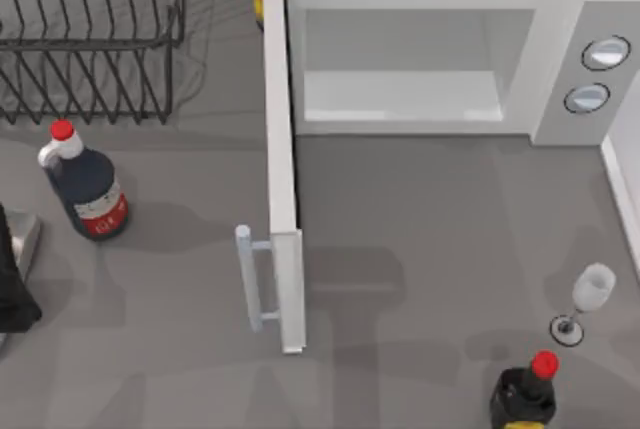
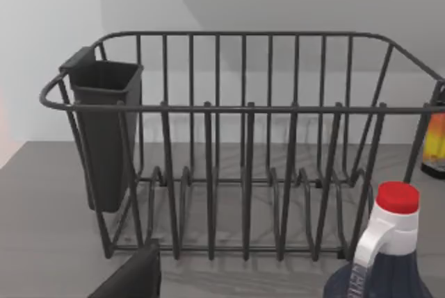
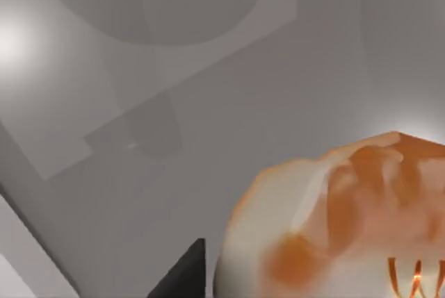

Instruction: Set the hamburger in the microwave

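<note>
White microwave (image 1: 420,9): a large, smooth box at the back of the table, right of centre. Its pale grey cavity stands exposed. A grey side panel carries two round dials (image 1: 597,74).
White door (image 1: 283,179): a flat slab swung fully open toward the front, edge-on in the top view, with a pale bar handle (image 1: 249,279) on its left face.
Orange-tan hamburger (image 3: 341,228): a rounded, mottled bun with paler patches, close up in the right wrist view over a plain grey surface. Whether it rests on that surface cannot be told.
Right gripper (image 3: 182,276): a dark wedge of it lies just beside the bun. Whether it is open or closed on the bun cannot be told.
Left gripper (image 2: 132,278): a matt black part shows in the left wrist view, facing the rack. Its open or closed state cannot be told. The left arm (image 1: 12,279) sits at the table's left edge.
Black wire rack (image 1: 90,39): thin metal bars forming a basket with upright dividers, back left. The left wrist view adds a dark square cup (image 2: 104,131) hung on one end.
Dark bottle (image 1: 88,184): red cap and white handle, in front of the rack.
Second dark bottle (image 1: 525,394): red-capped, front right.
Wine glass (image 1: 588,294): clear and stemmed, near the right edge.
Table (image 1: 420,249): flat matt grey.
</note>
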